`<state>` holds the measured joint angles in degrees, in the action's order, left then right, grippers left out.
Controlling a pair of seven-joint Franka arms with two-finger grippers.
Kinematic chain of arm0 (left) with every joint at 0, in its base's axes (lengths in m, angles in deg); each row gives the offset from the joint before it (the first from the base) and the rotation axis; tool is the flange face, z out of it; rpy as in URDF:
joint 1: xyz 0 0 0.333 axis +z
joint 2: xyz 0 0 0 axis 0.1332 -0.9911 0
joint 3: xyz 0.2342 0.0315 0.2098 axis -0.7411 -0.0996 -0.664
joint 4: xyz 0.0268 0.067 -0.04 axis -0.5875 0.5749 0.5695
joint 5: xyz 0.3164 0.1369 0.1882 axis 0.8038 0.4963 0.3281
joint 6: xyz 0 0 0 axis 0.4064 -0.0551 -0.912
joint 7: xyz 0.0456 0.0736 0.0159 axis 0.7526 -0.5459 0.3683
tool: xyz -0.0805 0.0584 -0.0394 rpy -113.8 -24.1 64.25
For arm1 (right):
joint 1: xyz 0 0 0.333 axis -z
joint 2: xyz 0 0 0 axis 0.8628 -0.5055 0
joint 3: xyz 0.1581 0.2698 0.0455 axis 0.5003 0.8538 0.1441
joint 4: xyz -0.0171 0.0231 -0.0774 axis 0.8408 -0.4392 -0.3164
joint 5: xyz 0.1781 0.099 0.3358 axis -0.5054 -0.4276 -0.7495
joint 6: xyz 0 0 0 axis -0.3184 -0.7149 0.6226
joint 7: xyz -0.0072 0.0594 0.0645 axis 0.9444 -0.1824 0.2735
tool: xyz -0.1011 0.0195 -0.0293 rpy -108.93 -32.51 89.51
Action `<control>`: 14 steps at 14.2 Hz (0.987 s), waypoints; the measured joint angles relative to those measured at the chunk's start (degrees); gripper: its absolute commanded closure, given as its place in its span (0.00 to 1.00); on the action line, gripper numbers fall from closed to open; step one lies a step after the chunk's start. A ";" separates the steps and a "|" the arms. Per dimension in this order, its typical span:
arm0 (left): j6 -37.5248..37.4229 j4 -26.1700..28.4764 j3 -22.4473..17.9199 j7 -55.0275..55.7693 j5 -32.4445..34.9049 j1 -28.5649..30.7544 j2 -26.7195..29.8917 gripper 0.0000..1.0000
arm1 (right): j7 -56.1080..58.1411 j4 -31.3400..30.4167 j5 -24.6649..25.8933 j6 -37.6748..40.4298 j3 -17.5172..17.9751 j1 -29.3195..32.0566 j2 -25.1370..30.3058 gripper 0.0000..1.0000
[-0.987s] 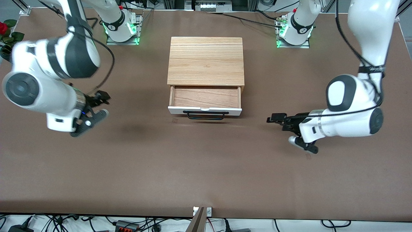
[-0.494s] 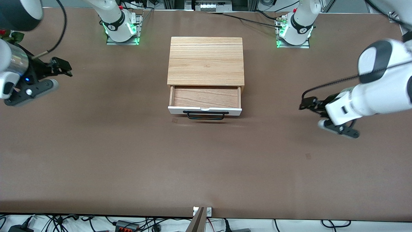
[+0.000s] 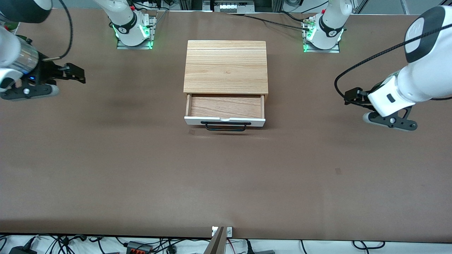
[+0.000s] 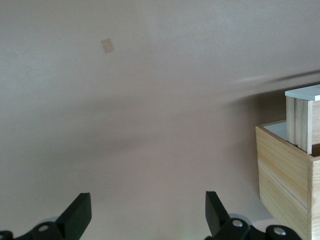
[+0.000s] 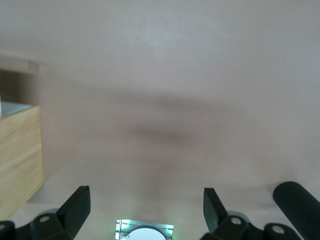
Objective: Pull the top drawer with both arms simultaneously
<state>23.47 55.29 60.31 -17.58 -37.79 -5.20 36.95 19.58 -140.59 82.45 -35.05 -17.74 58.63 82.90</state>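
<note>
Over the bare table near its own end, the left gripper (image 3: 353,96) hangs in the air with its two fingers (image 4: 80,215) spread wide apart and nothing between them. At the other end of the table, the right gripper (image 3: 76,72) also hangs over bare table, and its fingers (image 5: 77,205) are spread wide too, holding nothing. Both claws point in toward the middle, and both are well apart from the cabinet (image 3: 226,67).

The cabinet is a small box of light wood. It sits in the middle of the table (image 3: 226,183), between the two arms. Its top drawer (image 3: 225,107) sticks out toward the front camera, so you can look down at its brown wooden floor. The drawer looks bare inside. The white front panel has a wide black handle (image 3: 226,126), and nothing is touching it.

I think the pulling job is already done, because the drawer is out and no claw holds it. The claws are probably open and off to the sides so they stay clear of the drawer and do not bump it. Each wrist view shows just a corner of the cabinet at its edge.
</note>
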 measured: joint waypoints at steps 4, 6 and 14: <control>-1.23 -0.06 -0.22 0.08 0.35 0.13 1.02 0.00 | -1.24 0.08 -0.01 -0.12 -0.14 1.67 4.48 0.00; -1.23 -0.40 -0.18 0.38 2.91 0.11 1.13 0.00 | -1.96 0.11 -0.01 -1.74 -0.98 1.63 4.44 0.00; 4.92 7.89 -0.18 6.73 4.26 0.09 7.61 0.00 | -1.94 5.33 -0.04 -3.15 -2.68 1.14 -1.72 0.00</control>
<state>28.40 63.18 60.13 -10.85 -33.54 -5.11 44.56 17.64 -135.26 82.41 -38.20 -20.42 59.77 81.18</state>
